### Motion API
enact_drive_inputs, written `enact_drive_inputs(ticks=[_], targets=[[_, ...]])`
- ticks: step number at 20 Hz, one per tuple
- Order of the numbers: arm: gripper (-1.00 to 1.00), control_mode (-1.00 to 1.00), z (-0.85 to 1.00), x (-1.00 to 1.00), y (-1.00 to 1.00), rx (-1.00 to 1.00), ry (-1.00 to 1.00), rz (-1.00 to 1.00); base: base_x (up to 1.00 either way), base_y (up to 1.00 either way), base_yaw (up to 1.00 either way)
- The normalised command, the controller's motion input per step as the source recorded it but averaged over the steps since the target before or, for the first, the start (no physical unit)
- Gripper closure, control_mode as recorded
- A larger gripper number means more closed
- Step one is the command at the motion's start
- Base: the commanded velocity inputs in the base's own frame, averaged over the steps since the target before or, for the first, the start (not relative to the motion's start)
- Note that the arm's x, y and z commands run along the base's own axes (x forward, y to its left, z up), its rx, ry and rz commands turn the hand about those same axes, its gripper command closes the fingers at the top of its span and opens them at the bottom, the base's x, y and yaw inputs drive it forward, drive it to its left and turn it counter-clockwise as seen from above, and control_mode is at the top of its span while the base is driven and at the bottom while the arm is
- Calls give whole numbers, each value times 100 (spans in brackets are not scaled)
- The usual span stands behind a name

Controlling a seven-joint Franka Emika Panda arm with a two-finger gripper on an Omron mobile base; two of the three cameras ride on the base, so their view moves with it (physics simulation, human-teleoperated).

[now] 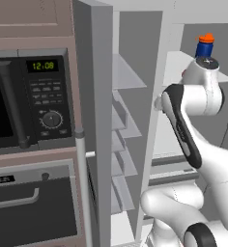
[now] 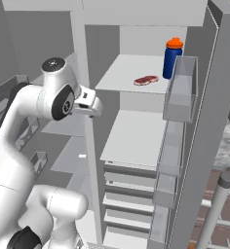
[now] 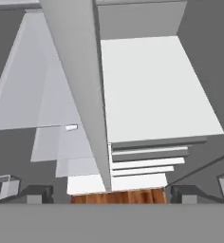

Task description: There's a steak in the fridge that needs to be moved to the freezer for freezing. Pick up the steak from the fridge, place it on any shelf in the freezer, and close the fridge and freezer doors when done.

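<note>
hand: fingers apart, empty, over the divider | steak: on upper fridge shelf, blue bottle near at 2 o'clock | doors: both open

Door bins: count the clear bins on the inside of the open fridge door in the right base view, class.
3 at least: top bin beside the blue bottle, one below it, another lower. A fourth may sit near the bottom edge, cut off.

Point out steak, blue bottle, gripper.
steak (image 2: 146, 80), right base view, middle of the meat.
blue bottle (image 2: 172, 62), right base view, its blue body.
gripper (image 3: 107, 193), hand view, midway between the fingertips.
</note>
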Motion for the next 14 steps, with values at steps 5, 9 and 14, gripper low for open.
enact_drive_inputs(ticks=[5, 9, 14], targets=[[-100, -100, 15, 14, -41, 0, 0, -13, 0, 0, 0], [-100, -100, 9, 30, -35, 0, -16, -12, 0, 0, 0], [-100, -100, 9, 23, -29, 0, -5, -10, 0, 0, 0]])
